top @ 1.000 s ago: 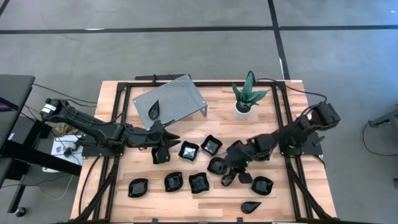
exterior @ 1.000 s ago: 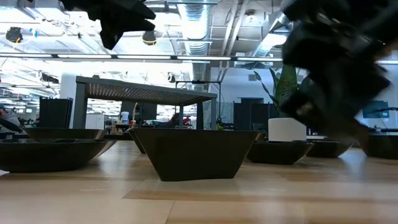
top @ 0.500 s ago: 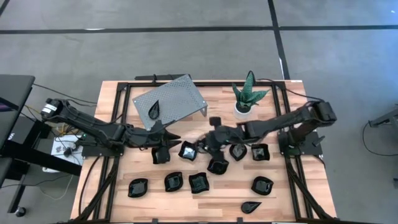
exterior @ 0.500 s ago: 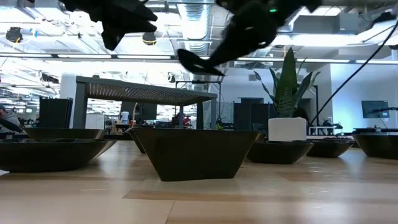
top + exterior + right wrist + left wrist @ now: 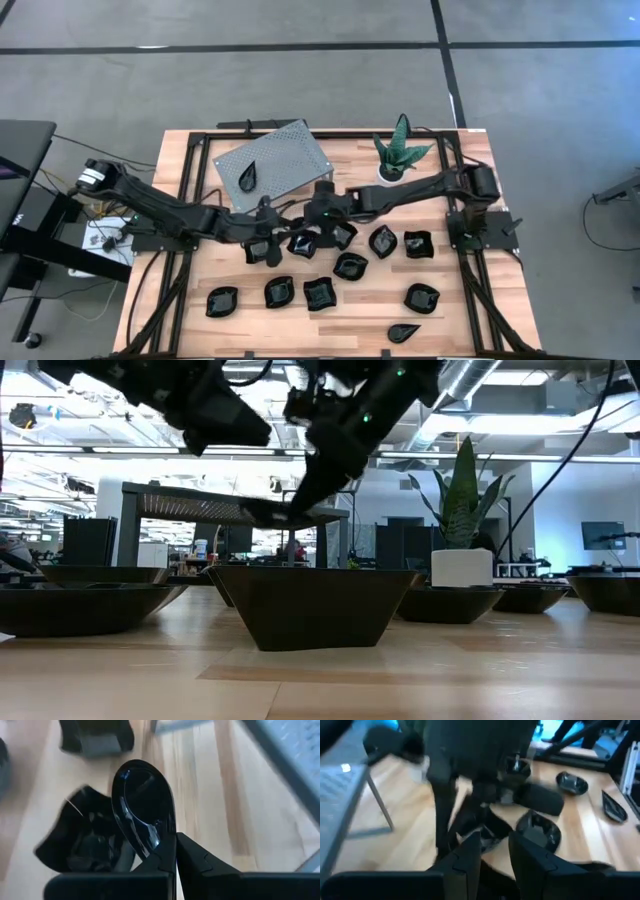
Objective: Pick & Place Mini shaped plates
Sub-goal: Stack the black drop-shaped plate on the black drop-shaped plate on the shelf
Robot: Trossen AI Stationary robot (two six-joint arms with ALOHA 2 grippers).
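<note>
Only one teardrop plate (image 5: 249,176) is sitting on the perforated metal stand (image 5: 290,152) so far, while the right gripper (image 5: 318,203) is carrying a second teardrop dish (image 5: 144,807) pinched tight just beside it, the left gripper (image 5: 262,222) is hovering half-open, and roughly a dozen plates are waiting on the table (image 5: 440,334).

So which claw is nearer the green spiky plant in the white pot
Right. The right claw sits mid-table holding a glossy black teardrop plate, nearer the green spiky plant; the left claw is farther off.
</note>
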